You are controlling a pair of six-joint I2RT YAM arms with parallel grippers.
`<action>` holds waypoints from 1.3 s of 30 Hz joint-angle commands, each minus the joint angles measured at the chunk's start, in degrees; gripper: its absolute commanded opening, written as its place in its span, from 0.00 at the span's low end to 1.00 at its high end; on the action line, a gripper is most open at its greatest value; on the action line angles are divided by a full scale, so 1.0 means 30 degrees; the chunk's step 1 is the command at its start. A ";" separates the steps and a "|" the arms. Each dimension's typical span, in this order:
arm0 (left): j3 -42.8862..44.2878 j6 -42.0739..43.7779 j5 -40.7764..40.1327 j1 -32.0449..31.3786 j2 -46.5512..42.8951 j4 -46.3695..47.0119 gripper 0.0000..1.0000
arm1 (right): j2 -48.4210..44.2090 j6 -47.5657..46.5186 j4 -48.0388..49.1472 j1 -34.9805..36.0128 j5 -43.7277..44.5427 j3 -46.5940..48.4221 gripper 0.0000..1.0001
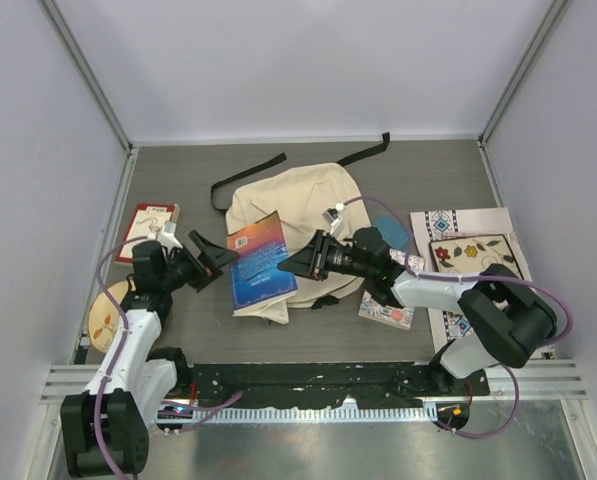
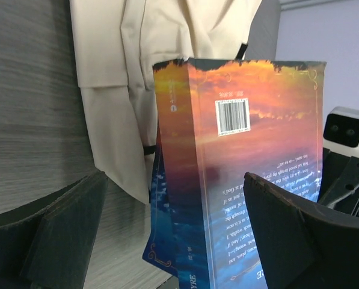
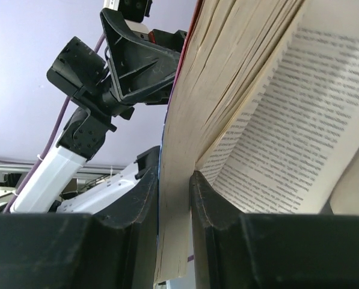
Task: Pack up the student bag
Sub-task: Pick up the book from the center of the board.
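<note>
The right pincer [image 3: 174,198] is nipped narrowly on a sheaf of pages of a book [image 1: 258,258]. The left pincer [image 1: 210,255] gapes wide and holds nothing, with the book just ahead of it. The bag [image 1: 303,200] lies on the surface [image 1: 178,180], under the right pincer and the book.

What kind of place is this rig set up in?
Probably a lab test booth, not a classroom: plain white panels wall in a grey tabletop, and the student bag and a paperback look staged.
</note>
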 commanded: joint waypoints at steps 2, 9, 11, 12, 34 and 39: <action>-0.1630 -0.1496 -0.0195 -0.1328 -0.0276 0.4459 1.00 | 0.0188 0.0672 0.5352 -0.0126 -0.0087 -0.1265 0.01; -0.2334 -0.2141 -0.1075 -0.3495 0.0484 0.7124 1.00 | 0.1096 0.0993 0.6670 -0.0303 0.0002 -0.2526 0.01; -0.2364 -0.2258 -0.1046 -0.3730 0.1187 0.8004 1.00 | 0.1477 0.1344 0.7341 -0.0303 -0.0028 -0.2585 0.01; -0.2422 -0.2288 -0.1046 -0.3789 0.1392 0.8239 1.00 | 0.1623 0.1491 0.7664 -0.0303 -0.0057 -0.2701 0.01; -0.2629 -0.2815 -0.1047 -0.4082 0.3884 1.0174 0.79 | 0.3529 0.4656 1.3616 -0.0478 -0.0145 -0.3728 0.01; -0.1867 -0.3226 -0.0754 -0.4258 0.4031 1.0380 0.58 | 0.3675 0.4423 1.2854 -0.0157 -0.0496 -0.3465 0.01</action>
